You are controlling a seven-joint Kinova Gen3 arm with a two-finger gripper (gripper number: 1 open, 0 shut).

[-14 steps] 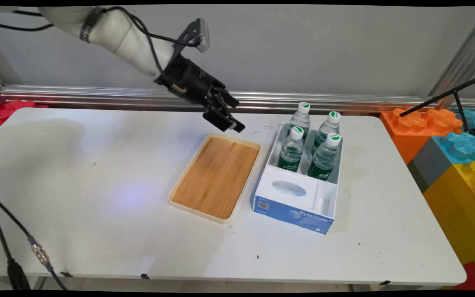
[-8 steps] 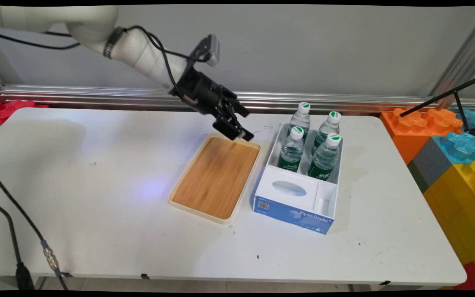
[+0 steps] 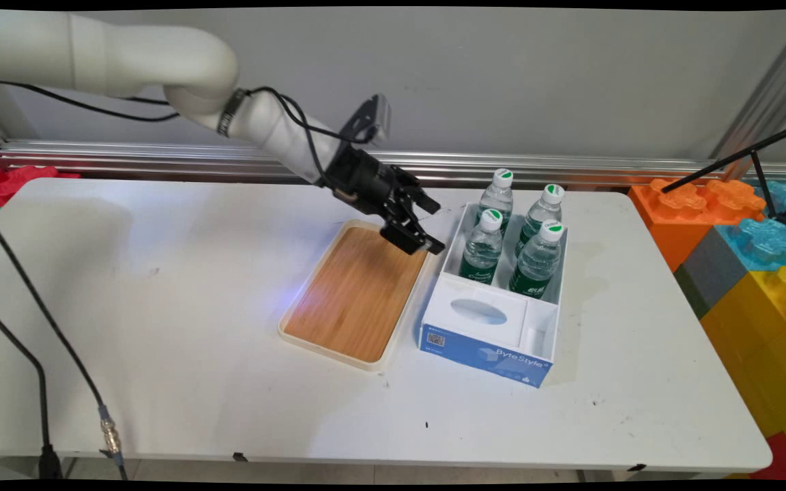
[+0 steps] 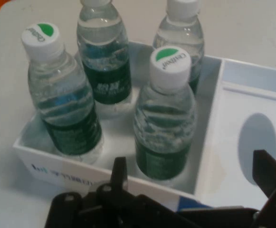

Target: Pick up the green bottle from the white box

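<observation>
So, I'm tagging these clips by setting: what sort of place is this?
Probably a robotics lab: a white arm with a gripper works at a white table, with giant toy blocks beside it.

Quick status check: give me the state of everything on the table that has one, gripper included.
Gripper: open, holding nothing, poised over the tray's far right corner beside the box.
Wooden tray: flat on the table, nothing on it.
Four water bottles: upright, white caps on, in the box's far compartment.
White and blue box: open-topped, oval opening in its near section.
</observation>
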